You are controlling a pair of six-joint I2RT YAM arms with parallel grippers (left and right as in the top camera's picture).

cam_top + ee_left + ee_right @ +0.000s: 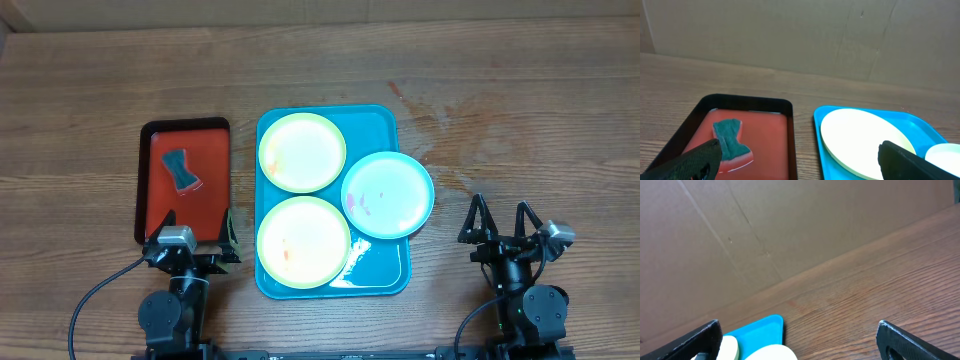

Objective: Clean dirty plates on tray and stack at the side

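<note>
Nearest of all, the left gripper point(800, 167) shows as two black fingers point(695, 162) in the bottom corners of the left wrist view, spread wide apart with nothing between them. On the turquoise tray point(380, 125) at the middle of the table point(520, 90) lie three plates. The far yellow-green plate point(302, 152) fills the tray's far left part, and the near yellow-green plate point(303, 242) lies just beside it toward the near edge, with a faint orange-red smear on its left half. The teal plate point(388, 194) sits to the right of both, touching or nearly touching them, and hangs out over the tray's right rim; reddish smears mark its left side. Whether the far plate is soiled I cannot tell. Left of the tray, just beside it but apart, lies a smaller red tray point(155, 200) with a black rim, holding a dark blue-green sponge point(181, 170) in its far half. From overhead the left gripper hovers at the red tray's near edge, one finger over that tray and the other by the gap between the two trays. The right gripper point(500, 208) stands over bare table at the near right, apart from the tray, its fingers likewise spread and holding nothing. Faint reddish marks stain the wood to the right of the tray's far corner. Behind the table, both wrist views show a cardboard wall point(790, 35).
</note>
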